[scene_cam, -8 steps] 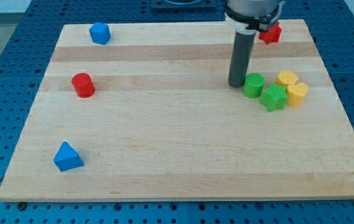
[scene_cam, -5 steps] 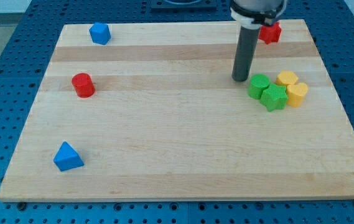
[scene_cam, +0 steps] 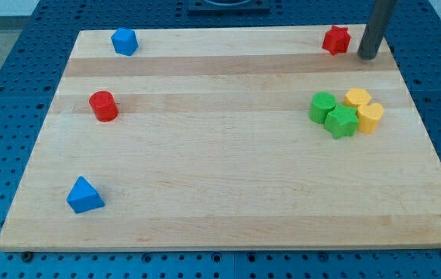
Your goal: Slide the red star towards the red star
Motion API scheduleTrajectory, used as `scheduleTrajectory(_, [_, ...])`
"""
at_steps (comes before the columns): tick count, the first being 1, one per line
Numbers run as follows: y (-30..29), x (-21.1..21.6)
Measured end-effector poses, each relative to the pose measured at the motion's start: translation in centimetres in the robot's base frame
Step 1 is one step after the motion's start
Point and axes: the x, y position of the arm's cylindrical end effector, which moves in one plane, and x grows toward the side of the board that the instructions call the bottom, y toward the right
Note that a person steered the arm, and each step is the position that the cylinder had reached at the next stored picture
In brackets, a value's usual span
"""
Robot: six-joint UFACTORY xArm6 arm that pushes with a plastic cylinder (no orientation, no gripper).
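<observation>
Red star-shaped block (scene_cam: 335, 39) sits at the wooden bench's (scene_cam: 220, 194) top right corner. My tip (scene_cam: 368, 56), a bare rod tool holding nothing, stands just beside its right. A skewed push could send it off the top edge.

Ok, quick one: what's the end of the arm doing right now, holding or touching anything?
My tip: a bare rod, holding nothing, just off the view's right side of the red star, a small gap between them.

Red star (scene_cam: 335, 39), dark rod (scene_cam: 374, 31), pale wooden board (scene_cam: 204, 170).
</observation>
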Motion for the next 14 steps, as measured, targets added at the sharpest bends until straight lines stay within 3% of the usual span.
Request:
scheduleTrajectory(1, [0.9, -3.1])
scheduleTrajectory(3, [-6.0, -4.0])
scheduleTrajectory(10, [-24.5, 8.6])
scheduleTrajectory(14, [-25.8, 8.9])
